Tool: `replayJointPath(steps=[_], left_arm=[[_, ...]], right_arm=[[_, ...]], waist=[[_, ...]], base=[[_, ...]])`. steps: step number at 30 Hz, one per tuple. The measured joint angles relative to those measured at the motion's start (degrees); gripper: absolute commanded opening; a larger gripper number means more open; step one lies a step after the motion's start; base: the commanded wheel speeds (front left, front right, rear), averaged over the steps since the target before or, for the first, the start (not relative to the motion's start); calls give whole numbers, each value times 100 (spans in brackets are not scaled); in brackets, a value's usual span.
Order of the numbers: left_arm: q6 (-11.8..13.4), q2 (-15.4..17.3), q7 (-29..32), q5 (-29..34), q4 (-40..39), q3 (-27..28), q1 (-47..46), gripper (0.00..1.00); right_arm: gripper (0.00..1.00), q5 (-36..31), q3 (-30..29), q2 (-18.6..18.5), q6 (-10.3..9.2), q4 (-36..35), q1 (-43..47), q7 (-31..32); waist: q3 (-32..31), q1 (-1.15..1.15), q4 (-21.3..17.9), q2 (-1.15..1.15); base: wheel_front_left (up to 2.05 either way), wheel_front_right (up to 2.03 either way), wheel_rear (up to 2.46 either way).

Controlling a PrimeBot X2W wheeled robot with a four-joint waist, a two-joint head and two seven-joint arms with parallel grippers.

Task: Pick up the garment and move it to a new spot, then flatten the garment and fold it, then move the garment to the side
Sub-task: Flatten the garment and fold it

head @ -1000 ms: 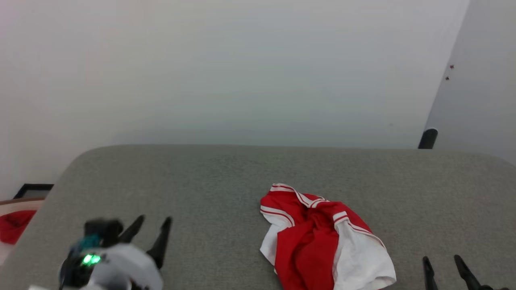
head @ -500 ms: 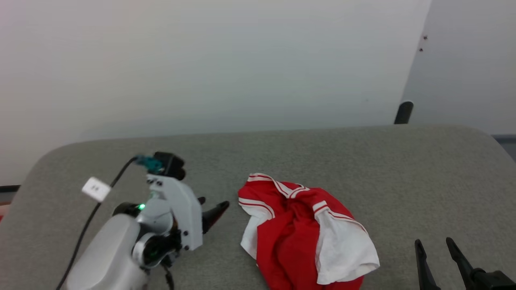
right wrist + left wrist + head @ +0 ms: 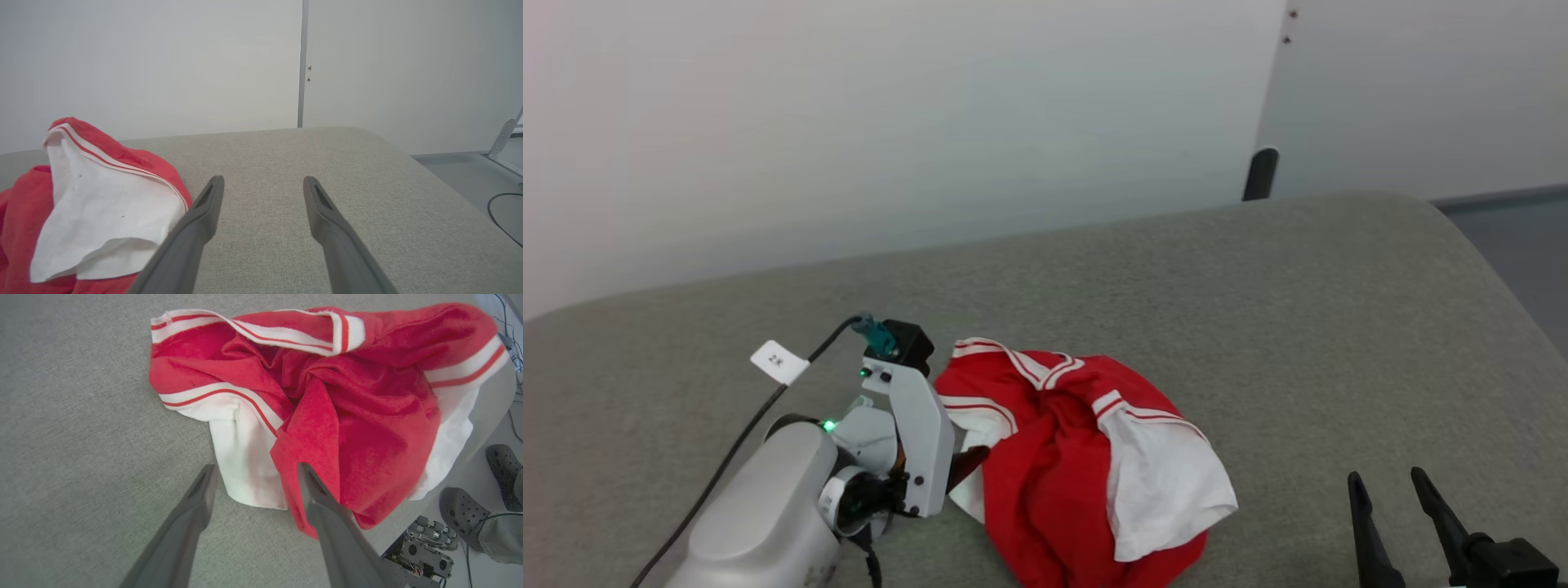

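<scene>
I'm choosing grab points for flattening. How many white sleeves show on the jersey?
2. One white sleeve lies at the open left gripper's fingertips; the other drapes over the garment's side nearer the right gripper. Folds may hide more white cloth.

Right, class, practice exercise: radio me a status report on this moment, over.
Left gripper: jaws open at white sleeve of garment. Right gripper: jaws open over grey table. Cloth crumpled, not lifted. Person's shoes on floor by table edge.

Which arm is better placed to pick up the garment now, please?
Probably the left: the left gripper, open, straddles the garment at its white sleeve; the right gripper, open, sits beside it.
</scene>
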Motion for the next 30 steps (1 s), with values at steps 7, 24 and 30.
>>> replayJointPath(steps=[7,24,30], left_arm=[[0,107,-167,-71,402,-355,-117,100],[0,176,-270,-566,1345,-661,-625,100],[-19,143,-274,-564,1693,-788,-739,73]], right_arm=[[100,18,111,24,0,-24,-99,-11],[100,125,242,100,0,79,-484,-55],[100,143,312,118,0,146,-577,-69]], waist=[[210,0,-289,0],[942,0,-683,0],[1036,0,-756,0]], base=[[0,0,0],[0,0,0],[0,0,0]])
